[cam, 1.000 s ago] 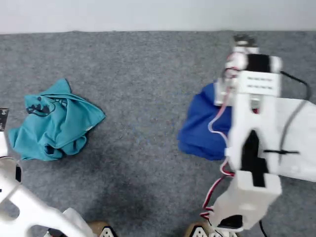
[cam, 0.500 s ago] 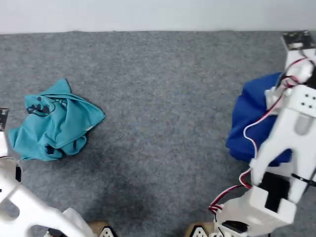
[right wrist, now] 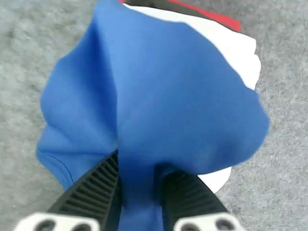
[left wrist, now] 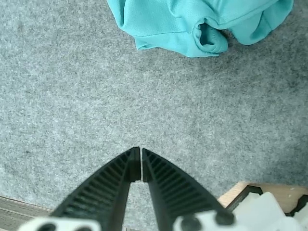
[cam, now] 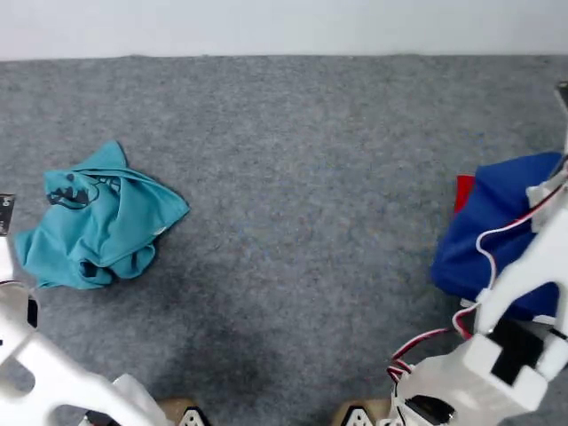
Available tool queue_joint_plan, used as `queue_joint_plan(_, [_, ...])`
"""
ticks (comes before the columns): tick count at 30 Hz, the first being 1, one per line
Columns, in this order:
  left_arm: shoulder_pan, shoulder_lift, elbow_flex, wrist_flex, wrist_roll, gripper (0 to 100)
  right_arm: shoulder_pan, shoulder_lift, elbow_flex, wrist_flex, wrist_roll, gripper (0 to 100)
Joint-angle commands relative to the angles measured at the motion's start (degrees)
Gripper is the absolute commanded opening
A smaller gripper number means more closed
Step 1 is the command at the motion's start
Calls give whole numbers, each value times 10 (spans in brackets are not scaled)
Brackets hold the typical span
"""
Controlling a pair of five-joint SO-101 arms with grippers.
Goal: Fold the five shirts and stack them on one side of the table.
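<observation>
A blue shirt (cam: 501, 226) hangs bunched at the table's right edge, and my right gripper (right wrist: 138, 180) is shut on its cloth (right wrist: 159, 101). Under it lies a stack with a white shirt (right wrist: 231, 45), a black layer and a red shirt (cam: 463, 190). A crumpled teal shirt (cam: 99, 217) lies on the left of the grey table (cam: 293, 177). My left gripper (left wrist: 141, 166) is shut and empty, hovering over bare carpet a little short of the teal shirt (left wrist: 202, 21). The left arm (cam: 40, 373) stands at the lower left corner.
The right arm's white body (cam: 497, 364) with red and white cables fills the lower right corner. A pale wall (cam: 284, 27) borders the table's far edge. Wooden mounts (cam: 359, 414) sit at the near edge.
My right gripper carried the blue shirt rightward, from right of centre to over the stack at the right edge. The left arm and the teal shirt stayed put.
</observation>
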Motion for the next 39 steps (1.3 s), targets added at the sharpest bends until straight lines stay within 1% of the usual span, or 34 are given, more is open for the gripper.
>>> queue_joint_plan(1, [2,-10,-1,6,-4,15,29,28,-8,-46,17,8])
queue_joint_plan(7, [2,-10,-1,6,-4,15,49,93,-9,-133,41,9])
queue_joint_plan(10, [2,-10,-1,6,-4,15,49,121,-9,-168,62,31])
queue_joint_plan(12, [2,-10,-1,6,-4,15,52,133,-9,-187,66,97])
queue_joint_plan(14, [2,-10,-1,6,-10,15,59,135,-11,-189,63,195])
queue_joint_plan(16, [2,-10,3,6,-33,15,61,121,-11,-185,34,284])
queue_joint_plan(18, [1,-13,17,6,-52,15,61,97,-11,-162,10,326])
queue_joint_plan(19, [1,-13,22,6,-58,15,60,85,-11,-145,11,330])
queue_joint_plan(22, [-2,-13,27,6,-61,15,43,52,-11,-80,7,307])
queue_joint_plan(24, [-1,-13,27,6,-61,15,27,35,-11,-34,7,263])
queue_joint_plan(27, [0,-13,26,6,-61,15,-6,18,-11,26,7,139])
queue_joint_plan(29, [0,-13,26,6,-63,15,-28,21,-5,49,6,17])
queue_joint_plan(30, [0,-13,26,6,-63,15,-33,28,5,51,4,1])
queue_joint_plan(31, [0,-13,26,6,-63,15,-35,36,19,50,-6,32])
queue_joint_plan(33, [0,-13,26,6,-63,15,-42,58,45,42,-48,29])
queue_joint_plan(34, [0,-13,26,6,-63,15,-51,74,60,25,-67,10])
queue_joint_plan(39, [0,-13,26,6,-63,15,-109,163,134,-90,-135,9])
